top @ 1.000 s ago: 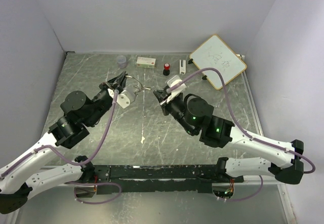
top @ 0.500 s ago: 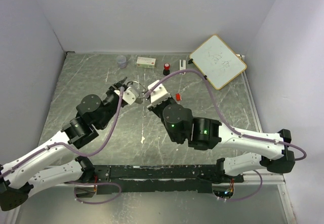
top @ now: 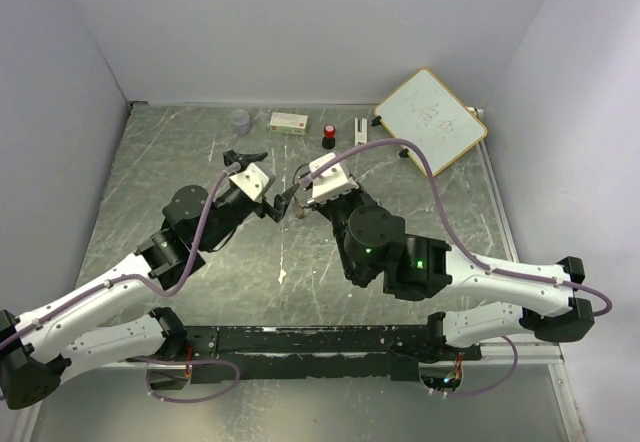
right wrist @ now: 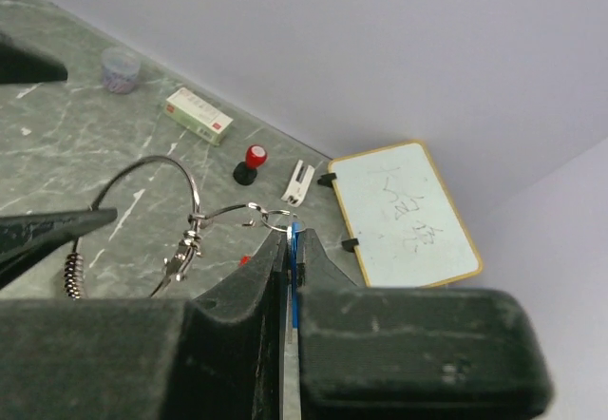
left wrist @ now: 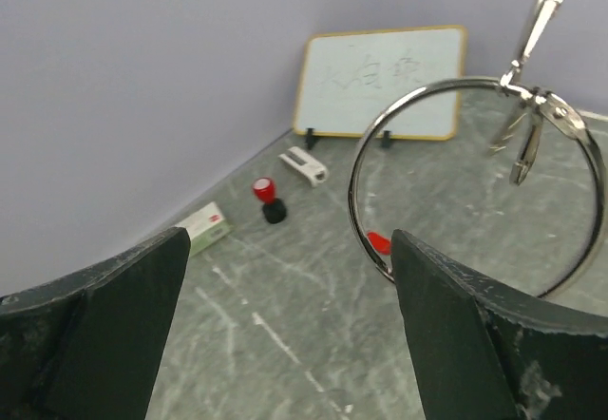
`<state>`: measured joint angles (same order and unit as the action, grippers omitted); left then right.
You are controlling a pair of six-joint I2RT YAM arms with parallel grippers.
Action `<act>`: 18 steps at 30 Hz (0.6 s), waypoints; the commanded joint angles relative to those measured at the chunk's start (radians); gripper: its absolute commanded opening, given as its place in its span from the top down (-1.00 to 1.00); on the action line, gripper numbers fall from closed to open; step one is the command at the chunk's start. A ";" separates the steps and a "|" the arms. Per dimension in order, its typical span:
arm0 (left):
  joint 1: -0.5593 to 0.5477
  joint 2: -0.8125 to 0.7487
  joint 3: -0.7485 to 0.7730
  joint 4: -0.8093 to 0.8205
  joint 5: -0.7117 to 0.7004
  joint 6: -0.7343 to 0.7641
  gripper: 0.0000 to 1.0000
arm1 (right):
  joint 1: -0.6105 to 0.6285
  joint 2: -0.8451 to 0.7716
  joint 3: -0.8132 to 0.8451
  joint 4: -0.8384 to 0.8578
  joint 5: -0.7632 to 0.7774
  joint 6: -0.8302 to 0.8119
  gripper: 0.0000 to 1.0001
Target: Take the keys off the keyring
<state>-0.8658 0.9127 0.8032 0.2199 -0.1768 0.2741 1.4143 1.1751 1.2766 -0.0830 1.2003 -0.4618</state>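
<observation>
While my left end effector (left wrist: 290,268) stands wide open and empty near the keyring (left wrist: 352,187), my right end effector (right wrist: 292,241) is clamped on the blue key (right wrist: 294,282), with the ring hanging at its fingertips. The red key (left wrist: 378,242) lies on the surface (left wrist: 275,344).

Seen from above, both arms angle inward to mid-frame. The left end effector (left wrist: 285,320) gapes wide, and the right end effector (right wrist: 291,252) is pinched closed.

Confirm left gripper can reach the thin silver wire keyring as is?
Likely yes: the left gripper is open, keyring hangs close ahead, well off to the right, nothing between. The right gripper holds it up by the blue-headed key.
</observation>
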 commanded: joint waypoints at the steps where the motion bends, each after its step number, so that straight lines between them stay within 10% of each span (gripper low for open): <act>1: 0.016 0.037 -0.037 -0.057 0.122 -0.137 -0.89 | -0.006 -0.054 0.011 0.114 0.140 -0.088 1.00; 4: 0.016 0.051 -0.027 -0.068 0.189 -0.178 -0.66 | -0.007 -0.054 0.004 0.110 0.139 -0.083 1.00; 10: 0.016 0.017 -0.023 0.010 0.214 -0.202 -0.95 | -0.005 -0.066 -0.008 0.097 0.132 -0.054 1.00; 18: 0.017 0.018 0.018 0.151 0.127 -0.127 -0.78 | -0.005 -0.036 0.037 -0.020 0.111 0.030 1.00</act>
<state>-0.8543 0.9321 0.7773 0.2550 -0.0231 0.1127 1.4101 1.1252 1.2743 -0.0452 1.3094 -0.4847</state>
